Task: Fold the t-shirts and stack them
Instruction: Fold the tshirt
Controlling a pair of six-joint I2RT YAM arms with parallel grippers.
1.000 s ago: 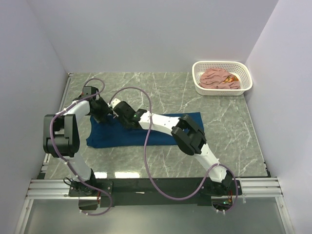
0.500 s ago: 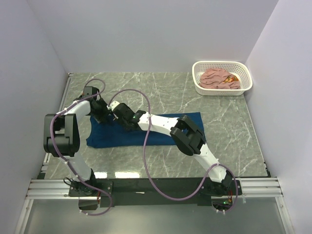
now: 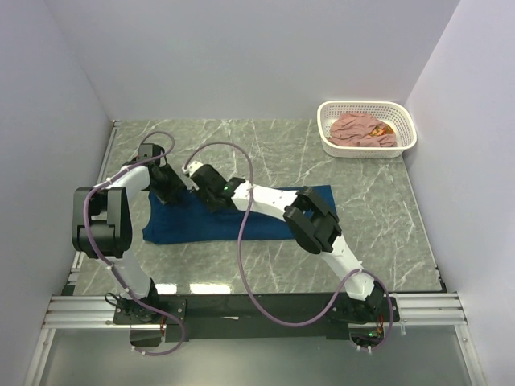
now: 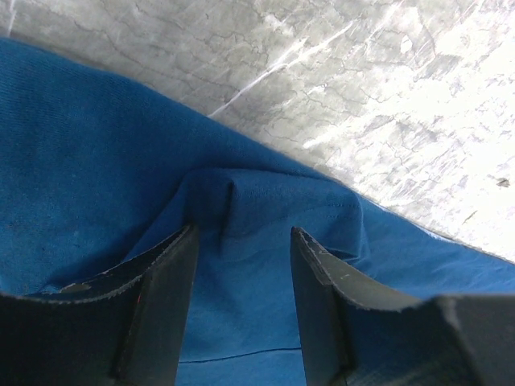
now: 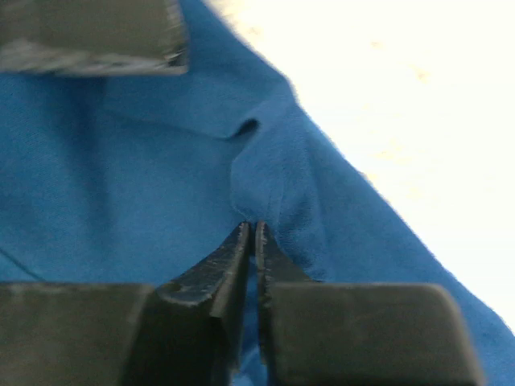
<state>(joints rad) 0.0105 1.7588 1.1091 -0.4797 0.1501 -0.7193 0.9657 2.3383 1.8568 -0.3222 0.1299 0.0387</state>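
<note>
Grey marble table [image 3: 362,209], white walls [image 3: 241,56]: right fingers [image 5: 225,265] pinch blue t-shirt [image 3: 201,225], left fingers [image 4: 165,281] spread

- The flat t-shirt [image 3: 201,227] lies on the table [image 3: 265,145], left of centre, stretching sideways from near the left edge to past the middle.
- The basket [image 3: 367,104] stands at the table's far right corner, well apart from the flat t-shirt.
- The other t-shirt [image 3: 360,129] lies inside the basket.
- Both grippers are at the flat t-shirt's far left corner, the left gripper [image 4: 243,233] just left of the right gripper [image 5: 251,227].
- The right arm reaches from the near right across the flat t-shirt.
</note>
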